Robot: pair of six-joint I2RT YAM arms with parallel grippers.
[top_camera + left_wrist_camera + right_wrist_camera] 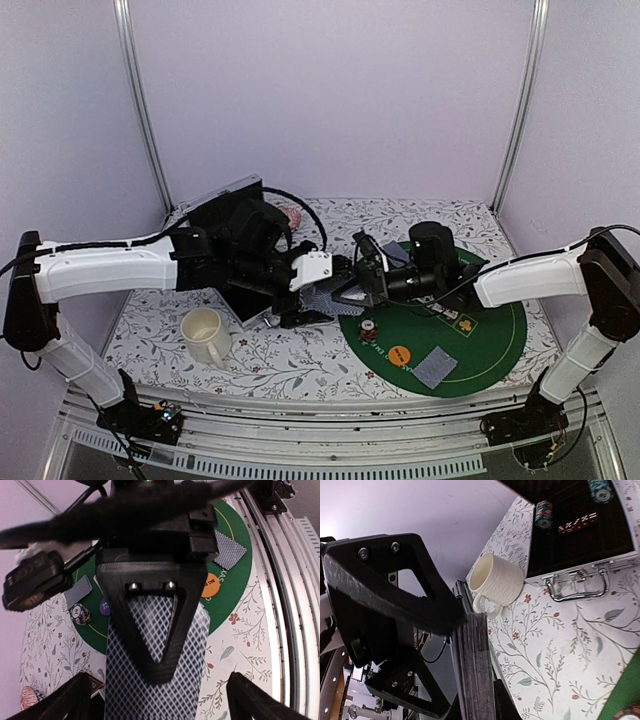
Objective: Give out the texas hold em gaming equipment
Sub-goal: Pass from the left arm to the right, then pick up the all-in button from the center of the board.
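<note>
Matt cards [125, 695] — glossy ceramic mug [205, 335].

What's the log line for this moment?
right gripper: shut on card deck | left gripper: open around deck | stage: apparent handover

Robot lab / data-collection cell, not a home or shop. Evidence: plain pale-lilac panel walls [330, 90] w/ bare aluminium posts [140, 100] at the corners, i.e. a booth-type enclosure. 2 white-and-black robot arms, left arm [100, 270] & right arm [530, 280], are clamped to slotted aluminium rails [330, 440] along the near table edge, w/ exposed black cabling [305, 197] looping over the hardware. The table [290, 360] has a floral cloth and carries staged props: round green poker mat [490, 340], poker chips [369, 329], playing cards [436, 366], cream mug [205, 335], open black case [225, 205] w/ metal handle [577, 585]. Wrist cams look out past black printed finger parts, so an instrumented rig.
</note>
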